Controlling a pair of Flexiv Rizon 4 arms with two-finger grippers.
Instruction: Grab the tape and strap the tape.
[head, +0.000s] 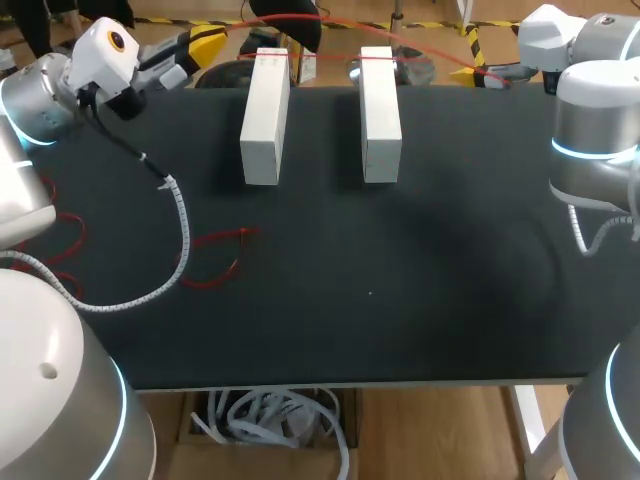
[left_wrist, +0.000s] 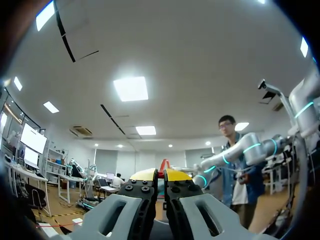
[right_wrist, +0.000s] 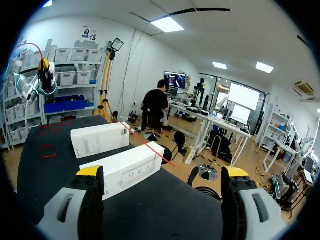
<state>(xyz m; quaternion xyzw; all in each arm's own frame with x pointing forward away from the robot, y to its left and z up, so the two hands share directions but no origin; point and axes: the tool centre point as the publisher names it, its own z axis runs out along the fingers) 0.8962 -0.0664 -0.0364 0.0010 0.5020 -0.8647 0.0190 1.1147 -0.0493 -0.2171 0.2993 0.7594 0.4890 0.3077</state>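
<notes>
Two white boxes (head: 267, 115) (head: 380, 112) lie side by side at the back of the black table (head: 400, 290). A thin red tape (head: 330, 57) runs across their far ends. My left gripper (head: 205, 42) hangs past the table's back left corner, shut on the red tape (left_wrist: 161, 175), which shows between its yellow tips. My right gripper (right_wrist: 162, 172) is open wide, with nothing between its fingers. It sits off the back right corner (head: 497, 74), facing the boxes (right_wrist: 125, 167) (right_wrist: 97, 139), and the tape (right_wrist: 150, 145) stretches over them towards it.
Loose loops of red tape (head: 215, 258) lie on the table's left part, beside my left arm's white spiral cable (head: 180, 215). My right arm's grey body (head: 595, 130) stands at the table's right edge.
</notes>
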